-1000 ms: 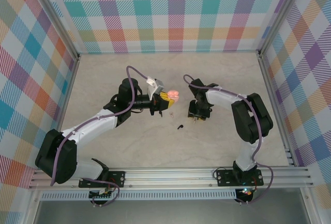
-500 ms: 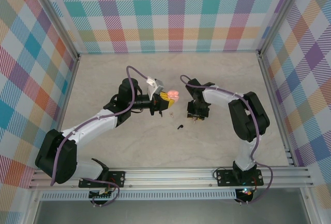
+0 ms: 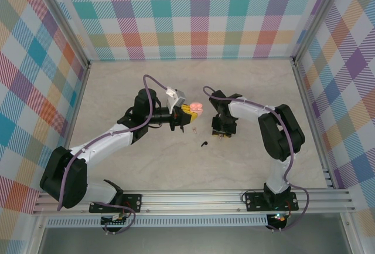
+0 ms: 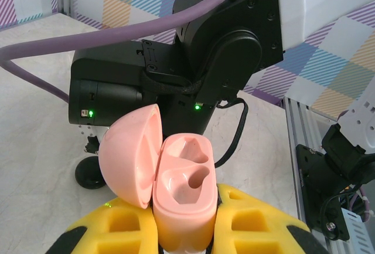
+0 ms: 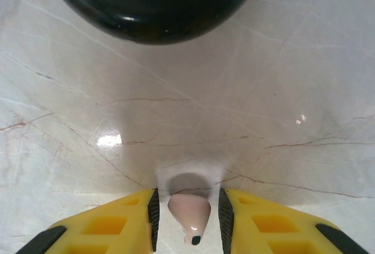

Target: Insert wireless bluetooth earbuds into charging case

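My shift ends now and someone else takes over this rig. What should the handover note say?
Left gripper: shut on the open pink case, held above the table; both wells are empty.
Right gripper: open and low over the table, jaws either side of a pale pink earbud with small gaps showing; not gripped yet.
A black earbud lies loose on the table between the arms.
Done: pink case in hand, lid open.
Left: grip the pink earbud, seat it in a well, then do the same with the other pink earbud.
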Controlling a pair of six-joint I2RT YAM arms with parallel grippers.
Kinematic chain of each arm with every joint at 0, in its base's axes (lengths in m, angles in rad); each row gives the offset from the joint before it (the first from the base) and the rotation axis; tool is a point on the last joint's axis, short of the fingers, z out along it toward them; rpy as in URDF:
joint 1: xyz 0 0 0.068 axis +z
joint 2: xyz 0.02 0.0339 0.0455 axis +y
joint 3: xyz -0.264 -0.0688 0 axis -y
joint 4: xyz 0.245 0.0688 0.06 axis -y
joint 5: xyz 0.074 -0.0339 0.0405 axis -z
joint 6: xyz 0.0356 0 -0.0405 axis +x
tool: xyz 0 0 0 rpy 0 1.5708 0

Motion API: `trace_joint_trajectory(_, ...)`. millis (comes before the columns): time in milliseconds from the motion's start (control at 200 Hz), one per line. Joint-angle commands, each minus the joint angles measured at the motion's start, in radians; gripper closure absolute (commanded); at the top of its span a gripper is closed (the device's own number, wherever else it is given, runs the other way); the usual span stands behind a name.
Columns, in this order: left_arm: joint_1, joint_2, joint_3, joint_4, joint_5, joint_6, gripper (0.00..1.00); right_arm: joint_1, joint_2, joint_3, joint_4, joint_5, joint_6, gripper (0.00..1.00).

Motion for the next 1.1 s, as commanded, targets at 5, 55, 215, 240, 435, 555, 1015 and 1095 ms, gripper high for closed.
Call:
trace_joint_trajectory(5,-0.019,-0.031,-0.005,-0.008,-0.004,-0.003,0.92,0.007,0.02,0.022,-0.022,0.014,0.018,0.66)
trace_joint_trajectory(55,-0.02,-0.029,-0.004,-0.008,-0.003,-0.003,0.92,0.007,0.024,0.023,-0.019,0.014,0.018,0.66)
trace_joint_trajectory(215,-0.021,-0.028,-0.003,-0.008,-0.001,-0.004,0.92,0.009,0.042,0.024,-0.012,0.014,0.016,0.68)
trace_joint_trajectory(240,-0.02,-0.029,-0.003,-0.007,-0.001,-0.003,0.92,0.009,0.045,0.025,-0.012,0.014,0.016,0.68)
trace_joint_trajectory(435,-0.021,-0.027,-0.004,-0.007,0.0,-0.005,0.92,0.008,0.071,0.034,0.003,0.011,-0.004,0.7)
trace_joint_trajectory(555,-0.021,-0.03,-0.006,-0.011,-0.003,-0.005,0.92,0.009,0.083,0.048,0.004,0.016,-0.036,0.74)
trace_joint_trajectory(1015,-0.022,0.015,-0.041,0.007,-0.143,-0.06,0.91,0.006,-0.008,0.021,0.09,0.018,-0.166,0.75)
trace_joint_trajectory(1095,-0.022,0.036,-0.052,0.026,-0.171,-0.08,0.91,0.0,-0.036,0.001,0.126,0.002,-0.175,0.75)
